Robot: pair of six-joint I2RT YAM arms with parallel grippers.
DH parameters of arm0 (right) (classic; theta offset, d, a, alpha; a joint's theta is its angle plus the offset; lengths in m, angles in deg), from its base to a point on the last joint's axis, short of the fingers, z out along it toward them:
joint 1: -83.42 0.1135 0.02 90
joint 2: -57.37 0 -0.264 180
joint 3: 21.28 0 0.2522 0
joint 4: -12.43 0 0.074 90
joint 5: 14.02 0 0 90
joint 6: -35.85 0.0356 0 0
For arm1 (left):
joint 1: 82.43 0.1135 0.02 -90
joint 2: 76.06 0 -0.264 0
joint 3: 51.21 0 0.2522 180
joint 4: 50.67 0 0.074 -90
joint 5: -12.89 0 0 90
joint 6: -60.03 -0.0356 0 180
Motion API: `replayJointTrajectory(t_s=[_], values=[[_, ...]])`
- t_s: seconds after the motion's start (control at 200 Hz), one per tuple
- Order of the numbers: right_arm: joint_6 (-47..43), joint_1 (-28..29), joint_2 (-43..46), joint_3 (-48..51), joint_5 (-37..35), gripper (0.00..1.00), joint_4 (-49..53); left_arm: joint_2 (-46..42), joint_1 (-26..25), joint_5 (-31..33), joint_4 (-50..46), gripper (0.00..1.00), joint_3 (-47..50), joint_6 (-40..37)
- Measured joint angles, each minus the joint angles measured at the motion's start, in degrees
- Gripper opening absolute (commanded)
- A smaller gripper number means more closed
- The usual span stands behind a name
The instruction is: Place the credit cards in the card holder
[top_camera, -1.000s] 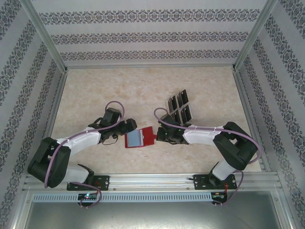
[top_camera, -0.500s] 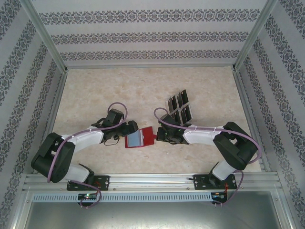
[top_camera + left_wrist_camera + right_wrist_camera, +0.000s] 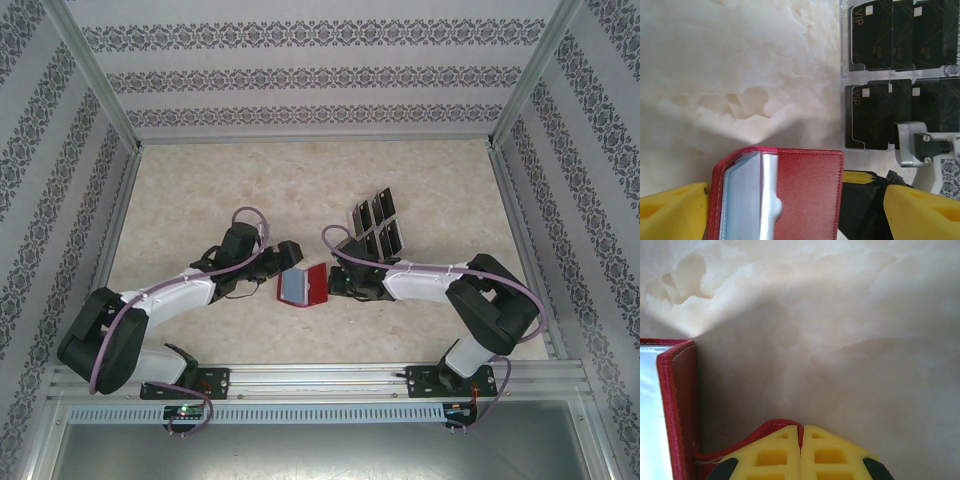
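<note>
Underneath everything lies a smooth table (image 3: 200,190) with a pale, cloudy marble pattern. On it, right of centre, stands a clear plastic slotted stand (image 3: 842,75) holding the credit cards (image 3: 875,35): thin, glossy black rectangles with rounded corners, "VIP" lettering and a small pale mark. The card holder (image 3: 807,185), a grained red leather-like wallet with stitched edges, lies open at mid-table between the two arms, showing shiny greyish-clear sleeves inside. The left gripper (image 3: 795,217) is spread wide, its yellow foam pads (image 3: 670,212) on either side of the wallet; whether they touch it is unclear. The right gripper (image 3: 801,450) has its ribbed yellow pads pressed together, pinching the wallet's narrow red strap.
</note>
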Motion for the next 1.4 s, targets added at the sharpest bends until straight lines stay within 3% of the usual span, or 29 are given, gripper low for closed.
replayJointTrajectory(t_s=[0.125, 0.235, 0.39, 0.824, 0.994, 1.404], values=[[0.0, -0.3, -0.2, -0.1, 0.7, 0.03, 0.0, 0.0, -1.6, 0.0, 0.5, 0.89, -1.4, 0.9], [-0.3, -0.8, -0.2, -0.1, 1.4, 0.27, -0.1, 0.3, -3.6, 0.0, 1.1, 0.89, -3.7, 1.5], [-1.1, -1.3, 1.2, 0.0, 2.4, 0.41, -0.1, 1.7, -4.9, 0.7, 2.6, 0.89, -5.0, 2.0], [-2.0, -2.0, 13.9, 0.6, 2.6, 0.42, 5.0, 2.6, -5.0, 4.9, 2.1, 0.89, -3.6, 1.7], [-2.0, -1.4, 11.6, -1.0, 3.7, 0.42, 5.6, -1.4, -4.0, 8.4, -3.6, 0.91, -3.6, -0.2], [-1.5, 5.1, -0.8, -12.0, 5.0, 0.41, 4.8, -13.0, 4.0, 11.7, -15.1, 0.91, 0.4, -2.8]])
